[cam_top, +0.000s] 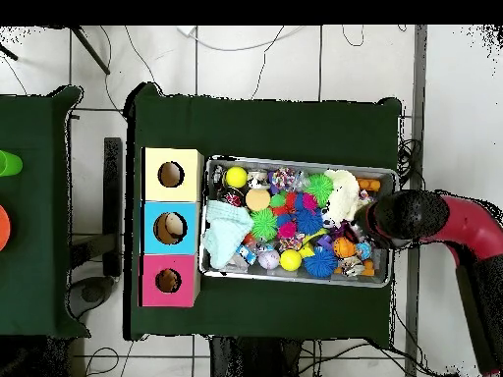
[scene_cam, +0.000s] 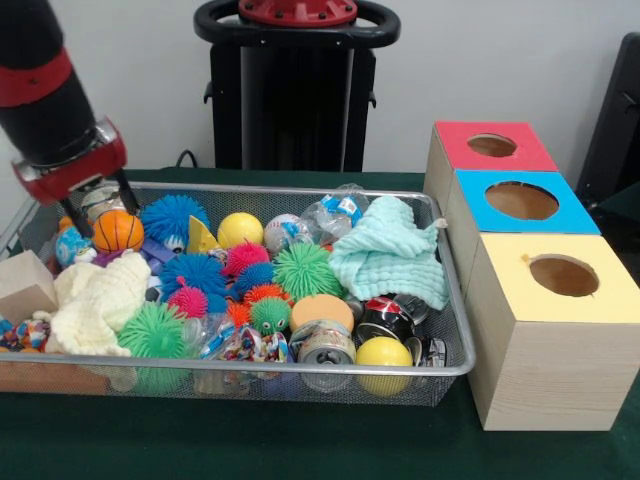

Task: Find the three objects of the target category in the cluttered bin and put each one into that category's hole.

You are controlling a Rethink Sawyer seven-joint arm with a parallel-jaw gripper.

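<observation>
A wire mesh bin is packed with toys. A small orange basketball lies at its far left; in the overhead view the same basketball lies at the bin's right end. My gripper is over that corner and open, beside the basketball. From overhead the arm's black head covers the gripper. Two yellow balls and several spiky balls lie in the heap. Three wooden boxes have holes in the top: red, blue, yellow.
A mint cloth, a cream knitted cloth, crushed cans, a plastic bottle and a wooden block crowd the bin. The boxes stand in a row touching the bin's right end. A green cloth covers the table.
</observation>
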